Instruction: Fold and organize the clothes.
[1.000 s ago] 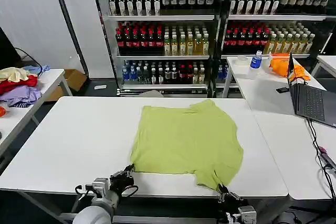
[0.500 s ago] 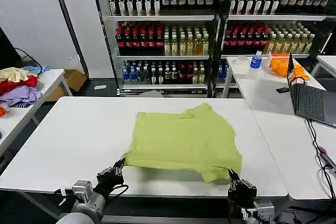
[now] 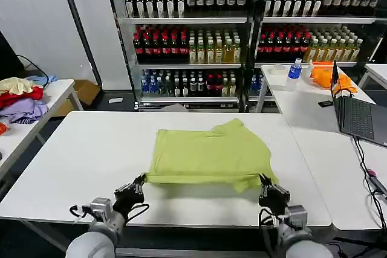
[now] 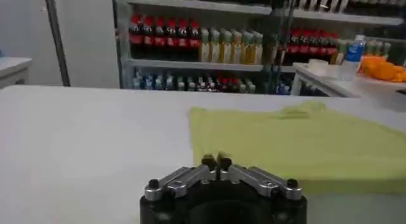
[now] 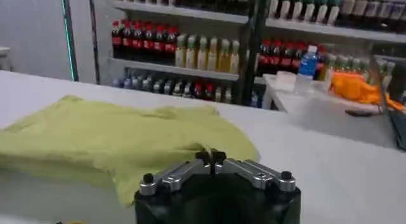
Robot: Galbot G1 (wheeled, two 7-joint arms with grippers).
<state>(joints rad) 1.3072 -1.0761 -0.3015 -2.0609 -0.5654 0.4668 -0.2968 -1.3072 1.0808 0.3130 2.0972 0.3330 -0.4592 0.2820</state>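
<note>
Since a second ago, I have lifted the shirt's near side edge off the table and carried it away from me, so the shirt [image 3: 208, 155] looks shorter front to back and both grippers have come forward. The white table [image 3: 78, 161] fills the middle of the head view, with drink shelves [image 3: 187, 40] at twelve o'clock. The shirt lies at the table's centre, near side edge raised and stretched between the grippers. My left gripper [image 3: 140, 180] at seven o'clock pinches the edge's left corner, fingers closed on cloth; my right gripper [image 3: 263, 180] at five o'clock pinches the right corner likewise. I judge this the first fold, one side over toward the other. Next, both arms must carry the side edge evenly toward the shirt's far side, then release.
</note>
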